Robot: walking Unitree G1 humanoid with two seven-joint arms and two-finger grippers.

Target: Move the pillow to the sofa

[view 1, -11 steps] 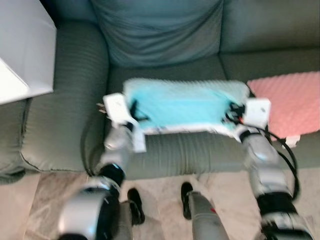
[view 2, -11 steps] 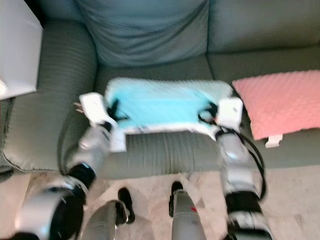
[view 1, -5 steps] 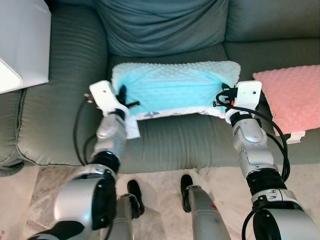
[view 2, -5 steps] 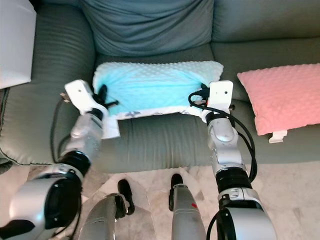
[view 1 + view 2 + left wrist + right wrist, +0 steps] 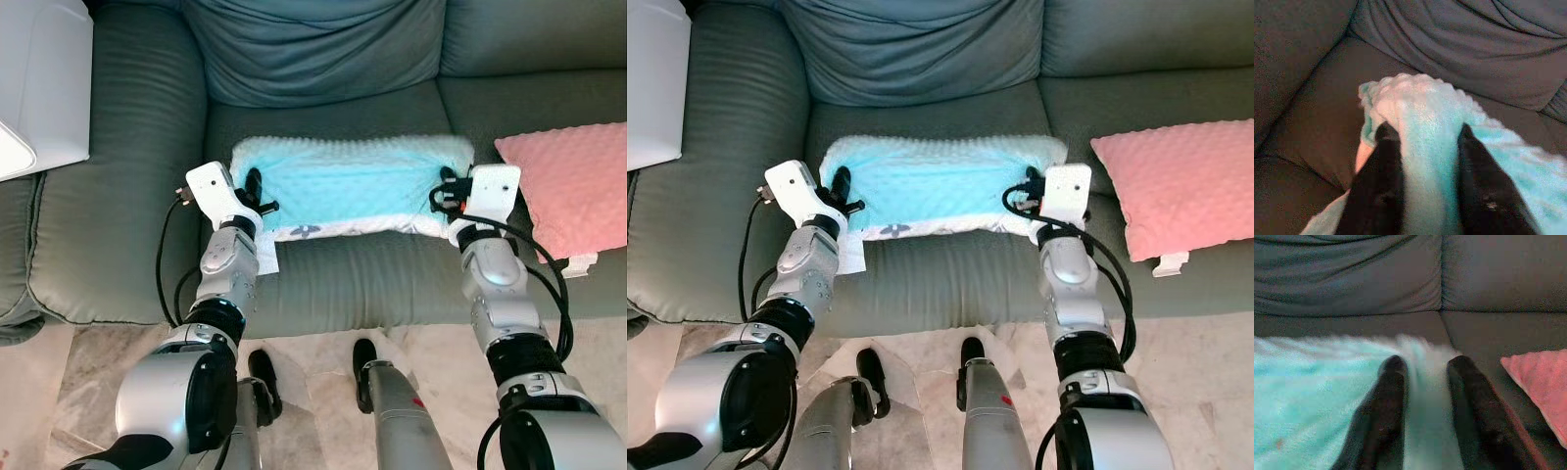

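Note:
A light blue bumpy pillow (image 5: 348, 183) lies across the green sofa's left seat cushion, close to its front edge. My left gripper (image 5: 253, 194) is shut on the pillow's left end; in the left wrist view its two black fingers (image 5: 1382, 181) pinch a fold of the pillow (image 5: 1425, 127). My right gripper (image 5: 446, 191) is shut on the pillow's right end, with the fabric (image 5: 1425, 382) squeezed between its fingers (image 5: 1386, 406).
A pink pillow (image 5: 573, 191) lies on the seat to the right. The sofa armrest (image 5: 118, 186) is at left, with a white box (image 5: 39, 83) beyond it. Back cushions (image 5: 313, 49) rise behind the pillow. My feet stand on the tiled floor (image 5: 313, 372) below.
The pillow has shifted only a little, with both grippers still clamped on its ends. The view has steadied from its earlier blur.

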